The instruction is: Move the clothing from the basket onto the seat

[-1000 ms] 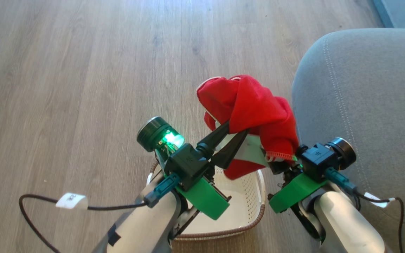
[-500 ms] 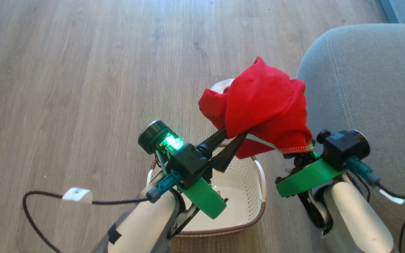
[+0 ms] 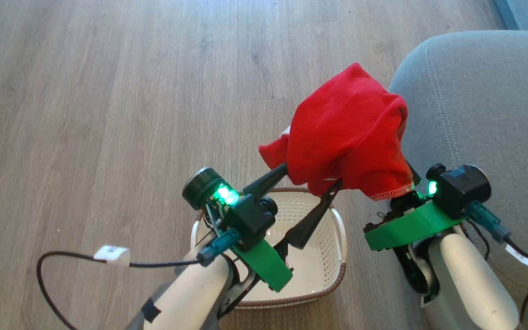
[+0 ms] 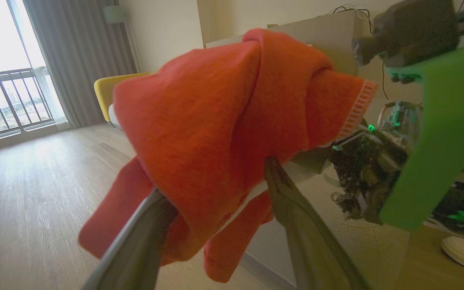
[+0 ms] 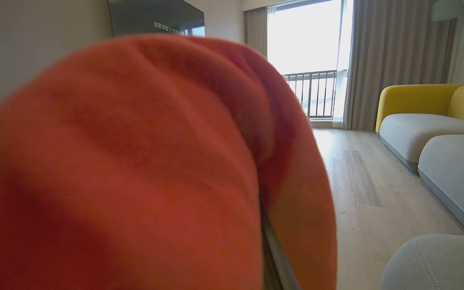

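Red clothing [image 3: 346, 133] hung up in the air in one soft bunch. It was above the far end of the basket [image 3: 340, 256], not inside it. A white stitched hem ran along its low edge.

Cream and full of little holes, the basket sat on the wooden floor [image 3: 108, 114] between the two arms. Its pale bottom and brown braided rim showed in the head view.

On the left gripper [image 3: 312, 174], the two dark fingers stood wide apart. The cloth lay draped over their tips, with nothing pinched. The right gripper [image 3: 410, 178] poked up into the bunch from the other side. Its fingers were pressed together, with the clothing bunched over them, and the cloth hid the tips.

A white tag [image 3: 112, 253] was wrapped on the black cable [image 3: 48, 293] by the left arm, but its marks were too small to read. In the right wrist view, a dark wall panel [image 5: 155, 20] had a line of pale writing, also too small to read.

The grey seat [image 3: 475, 114] was just beside the basket on the right. Its rounded edge and pale seam sat right next to the cloth. Wide bare floor lay to the left and ahead. A yellow sofa [image 5: 417, 96] stood far off by the window.
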{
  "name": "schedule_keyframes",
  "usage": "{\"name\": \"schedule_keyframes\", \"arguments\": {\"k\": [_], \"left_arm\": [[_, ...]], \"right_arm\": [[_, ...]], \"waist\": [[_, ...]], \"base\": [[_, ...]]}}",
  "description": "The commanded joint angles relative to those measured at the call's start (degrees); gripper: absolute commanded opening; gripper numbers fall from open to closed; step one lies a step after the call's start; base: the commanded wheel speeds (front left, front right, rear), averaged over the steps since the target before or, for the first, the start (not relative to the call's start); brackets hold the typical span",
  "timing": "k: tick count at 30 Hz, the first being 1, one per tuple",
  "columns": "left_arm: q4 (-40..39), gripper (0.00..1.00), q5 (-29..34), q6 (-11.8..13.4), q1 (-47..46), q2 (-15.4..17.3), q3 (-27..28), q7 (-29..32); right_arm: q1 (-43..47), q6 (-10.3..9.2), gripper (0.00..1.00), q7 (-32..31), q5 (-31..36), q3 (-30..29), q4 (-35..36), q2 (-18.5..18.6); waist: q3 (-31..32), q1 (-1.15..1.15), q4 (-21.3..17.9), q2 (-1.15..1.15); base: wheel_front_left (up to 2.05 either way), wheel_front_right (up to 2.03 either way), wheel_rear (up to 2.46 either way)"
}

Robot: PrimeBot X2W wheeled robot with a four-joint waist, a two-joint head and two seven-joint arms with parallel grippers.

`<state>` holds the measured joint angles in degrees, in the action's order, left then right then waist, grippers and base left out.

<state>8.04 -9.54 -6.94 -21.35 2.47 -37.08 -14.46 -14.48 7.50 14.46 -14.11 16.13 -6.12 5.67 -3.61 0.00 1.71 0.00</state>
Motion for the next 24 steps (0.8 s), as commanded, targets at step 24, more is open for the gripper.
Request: {"name": "schedule_keyframes", "arguments": {"k": [24], "left_arm": [[5.5,1.00,3.1,-0.5,5.1,2.0,0.6,-0.5]], "right_arm": [[7.5,-0.01,0.00,0.5,2.5,-8.8,1.5,-0.1]], "waist": [[1.3,0.00,-0.8,0.00]], "base": [[0.00,0.00,0.00]]}}
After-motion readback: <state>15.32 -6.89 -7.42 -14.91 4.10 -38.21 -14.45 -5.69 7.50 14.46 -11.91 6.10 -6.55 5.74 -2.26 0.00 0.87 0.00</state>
